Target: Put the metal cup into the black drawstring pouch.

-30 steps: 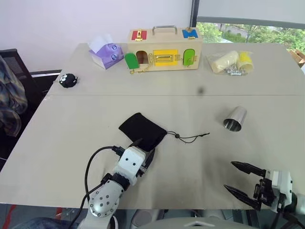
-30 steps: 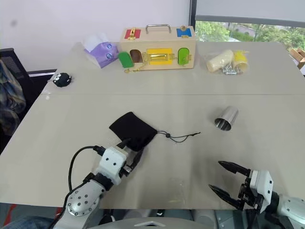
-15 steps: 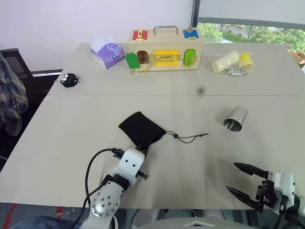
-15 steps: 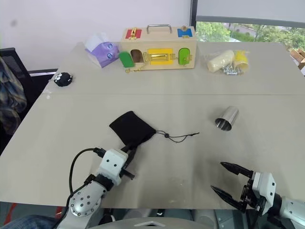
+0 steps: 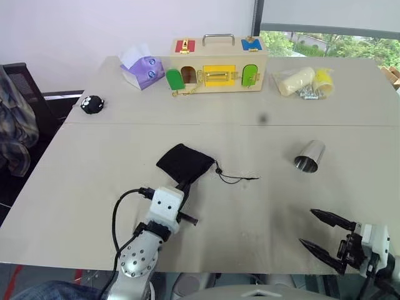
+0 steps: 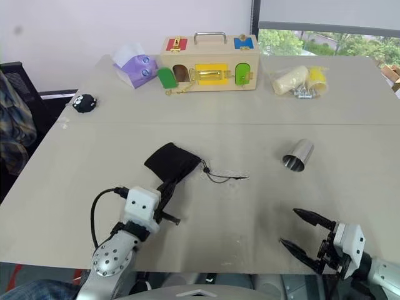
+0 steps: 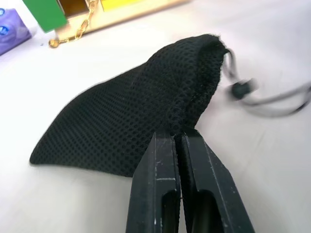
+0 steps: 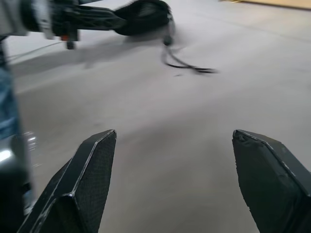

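The left gripper (image 7: 179,138) has its fingers pressed together on the near edge of the black pouch (image 5: 183,162). The right gripper (image 5: 323,234) is spread wide over bare table (image 5: 94,150), and the metal cup (image 5: 309,155) lies on its side well ahead of it.

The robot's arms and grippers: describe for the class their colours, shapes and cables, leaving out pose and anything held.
The left gripper has two slim black fingers on a white boxy housing, behind it a rounded silver wrist with small holes; a black cable loops beside it. The right gripper has two pointed black fingers, textured on the inner faces, on a white block.
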Controlling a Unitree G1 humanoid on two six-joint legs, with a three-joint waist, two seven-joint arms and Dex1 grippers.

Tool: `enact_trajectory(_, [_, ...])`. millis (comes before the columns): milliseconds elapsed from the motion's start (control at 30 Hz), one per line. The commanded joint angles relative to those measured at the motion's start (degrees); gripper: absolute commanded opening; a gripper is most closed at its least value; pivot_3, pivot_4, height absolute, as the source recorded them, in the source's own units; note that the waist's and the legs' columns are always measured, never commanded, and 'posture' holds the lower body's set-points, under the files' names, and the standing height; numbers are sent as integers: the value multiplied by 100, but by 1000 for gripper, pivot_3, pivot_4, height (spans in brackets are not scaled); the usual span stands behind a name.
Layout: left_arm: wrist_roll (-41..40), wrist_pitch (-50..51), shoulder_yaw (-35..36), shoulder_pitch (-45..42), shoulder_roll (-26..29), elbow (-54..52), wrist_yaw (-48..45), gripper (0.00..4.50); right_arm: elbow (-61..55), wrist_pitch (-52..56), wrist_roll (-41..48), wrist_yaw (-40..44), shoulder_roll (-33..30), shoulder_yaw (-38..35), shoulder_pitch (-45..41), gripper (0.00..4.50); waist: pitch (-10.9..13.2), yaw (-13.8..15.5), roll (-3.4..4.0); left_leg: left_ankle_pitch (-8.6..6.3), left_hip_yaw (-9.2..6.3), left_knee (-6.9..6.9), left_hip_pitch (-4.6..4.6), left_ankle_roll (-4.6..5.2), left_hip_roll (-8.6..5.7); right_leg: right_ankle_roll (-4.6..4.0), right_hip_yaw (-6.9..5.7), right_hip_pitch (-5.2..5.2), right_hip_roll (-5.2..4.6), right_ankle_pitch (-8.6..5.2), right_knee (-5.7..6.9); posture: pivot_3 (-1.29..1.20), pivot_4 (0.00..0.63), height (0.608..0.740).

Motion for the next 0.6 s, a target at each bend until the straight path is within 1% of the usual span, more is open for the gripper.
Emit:
enact_trajectory(33, [-786,380,201,-164,-139,-221,-185,99,-297,524,-107,-1022,147,-230,-387,3872,0,-1,0,0,0,0,0,0,0,0,0,0,0,0,0,0,150,740])
enact_trajectory(100, [-1111,575,293,-303,-171,-220,-255,99,-375,1023,-380,-1830,279,-226,-707,3872,0,-1,0,0,0,2,-1,-1,2,-3,-1,-10,2,3,5,0,150,740])
enact_trajectory(167, [-1432,758,416,-495,-164,-207,-350,99,-550,1908,-572,-2893,475,-184,-1090,3872,-5,3,1,2,0,2,-3,-4,3,-5,-2,-16,2,5,8,0,150,740])
enact_trajectory(233, [-1770,950,559,-668,-171,-204,-402,99,-660,2510,-586,-3530,661,-134,-1447,3872,-6,3,1,16,-2,2,-12,-26,5,-11,-2,-29,6,9,12,0,150,740])
enact_trajectory(300, [-1930,1041,611,-777,-112,-203,-469,99,-691,2807,-464,-3811,831,-128,-1765,3872,-7,-3,3,19,1,2,-14,-30,6,-15,1,-33,7,12,12,0,150,740])
enact_trajectory(400, [-2010,1113,622,-881,-22,-179,-535,99,-568,3141,-420,-4225,1081,-169,-2197,3872,-8,-19,2,31,9,2,-15,-10,6,-15,8,-34,7,12,9,0,150,740])
enact_trajectory(600, [-1960,1132,577,-1000,157,-139,-643,99,-338,3206,-558,-4447,1334,-79,-2612,3872,-8,-29,1,32,25,0,-15,-9,6,-12,13,-38,7,14,7,0,150,740])
